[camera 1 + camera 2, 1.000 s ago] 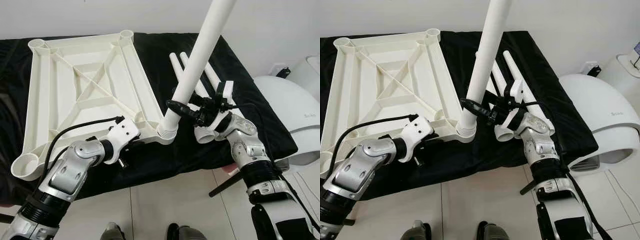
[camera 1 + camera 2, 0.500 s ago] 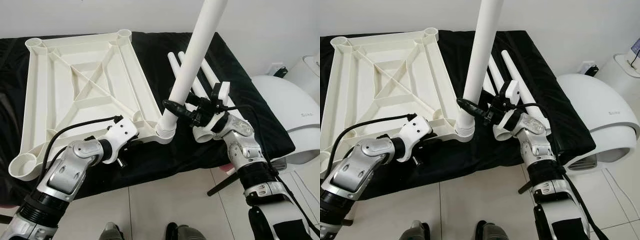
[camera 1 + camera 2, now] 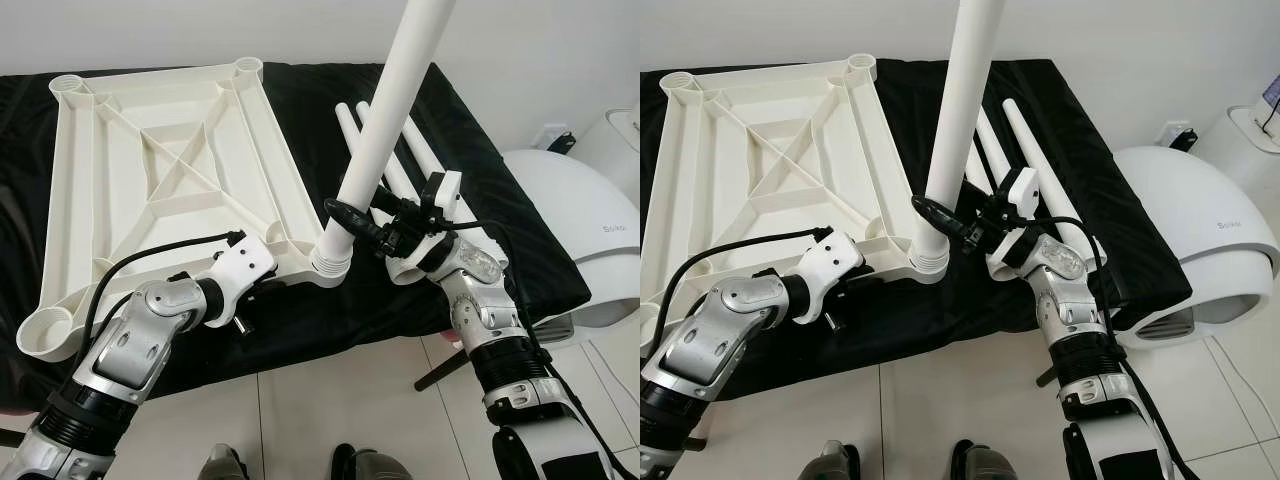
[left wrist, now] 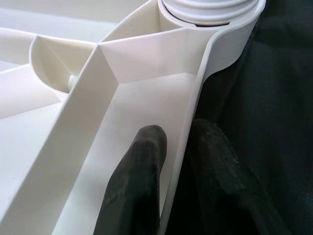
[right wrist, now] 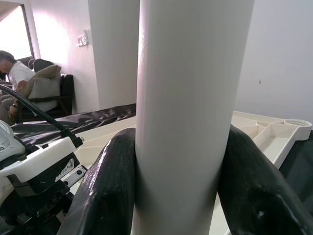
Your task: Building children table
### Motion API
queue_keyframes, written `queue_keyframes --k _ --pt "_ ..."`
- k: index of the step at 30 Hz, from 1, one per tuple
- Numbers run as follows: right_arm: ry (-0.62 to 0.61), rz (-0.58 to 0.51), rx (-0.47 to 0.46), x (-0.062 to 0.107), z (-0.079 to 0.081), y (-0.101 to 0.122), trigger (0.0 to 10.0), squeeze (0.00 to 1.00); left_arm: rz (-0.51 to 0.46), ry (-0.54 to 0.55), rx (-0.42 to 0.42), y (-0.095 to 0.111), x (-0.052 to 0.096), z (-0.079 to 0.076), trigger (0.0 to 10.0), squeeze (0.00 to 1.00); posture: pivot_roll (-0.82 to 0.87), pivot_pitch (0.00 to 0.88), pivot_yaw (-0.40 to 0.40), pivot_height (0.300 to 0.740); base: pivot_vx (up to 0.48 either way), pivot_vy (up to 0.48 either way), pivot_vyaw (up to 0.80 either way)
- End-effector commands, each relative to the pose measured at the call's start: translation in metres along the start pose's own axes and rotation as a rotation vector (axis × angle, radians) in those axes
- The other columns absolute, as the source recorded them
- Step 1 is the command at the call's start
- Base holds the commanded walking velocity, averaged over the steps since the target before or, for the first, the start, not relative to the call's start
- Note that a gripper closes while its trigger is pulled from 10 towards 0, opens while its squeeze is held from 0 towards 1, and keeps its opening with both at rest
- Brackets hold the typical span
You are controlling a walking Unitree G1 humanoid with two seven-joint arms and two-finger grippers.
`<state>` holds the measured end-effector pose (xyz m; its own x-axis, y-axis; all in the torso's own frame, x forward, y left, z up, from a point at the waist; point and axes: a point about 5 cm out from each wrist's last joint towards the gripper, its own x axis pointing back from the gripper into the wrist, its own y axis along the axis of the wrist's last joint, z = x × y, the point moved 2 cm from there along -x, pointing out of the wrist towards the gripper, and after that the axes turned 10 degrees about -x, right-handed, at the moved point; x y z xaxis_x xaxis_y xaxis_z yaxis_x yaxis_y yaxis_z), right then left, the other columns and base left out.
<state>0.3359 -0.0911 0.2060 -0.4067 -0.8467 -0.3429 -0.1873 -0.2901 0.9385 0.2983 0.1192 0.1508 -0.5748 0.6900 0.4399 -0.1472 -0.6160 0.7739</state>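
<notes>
A white plastic table top [image 3: 160, 170] lies upside down on a black cloth, ribs up, with round sockets at its corners. A long white leg [image 3: 385, 130] stands tilted in the near right corner socket [image 3: 330, 265]. My right gripper [image 3: 352, 215] is shut on the leg low down; its black fingers [image 5: 110, 186] press both sides of the tube [image 5: 188, 112]. My left gripper [image 4: 173, 142] is shut on the top's outer rim wall [image 4: 188, 132] just beside that socket, one finger inside the wall and one outside.
Three more white legs [image 3: 400, 160] lie on the black cloth [image 3: 480, 190] to the right of the top. A white rounded appliance [image 3: 590, 240] stands at the far right. Tiled floor [image 3: 330, 420] lies below the cloth's front edge, with my feet showing.
The standing leg has come slightly more upright with my right gripper still on it. The left gripper keeps its hold on the rim.
</notes>
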Motion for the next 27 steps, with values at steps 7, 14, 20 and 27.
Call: queue_keyframes --k 7,14,20,27 --pt "-0.11 0.22 -0.083 0.02 -0.002 -0.048 10.0 0.0 -0.024 -0.037 -0.014 0.006 -0.001 -0.008 10.0 0.0 0.07 0.193 -0.05 0.74 0.0 0.0 0.0" --pt "-0.052 0.198 -0.1 0.016 0.002 -0.045 10.0 0.0 -0.024 -0.035 -0.013 0.006 0.0 -0.007 10.0 0.0 0.07 0.193 -0.05 0.74 0.0 0.0 0.0" --pt "-0.015 0.219 -0.115 0.021 0.002 -0.045 10.0 0.0 -0.024 -0.035 -0.013 0.006 0.001 -0.007 10.0 0.0 0.07 0.193 -0.049 0.74 0.0 0.0 0.0" --pt "0.024 0.226 -0.07 0.017 -0.005 -0.031 10.0 0.0 -0.024 -0.038 -0.014 0.007 0.001 -0.008 10.0 0.0 0.07 0.197 -0.047 0.74 0.0 0.0 0.0"
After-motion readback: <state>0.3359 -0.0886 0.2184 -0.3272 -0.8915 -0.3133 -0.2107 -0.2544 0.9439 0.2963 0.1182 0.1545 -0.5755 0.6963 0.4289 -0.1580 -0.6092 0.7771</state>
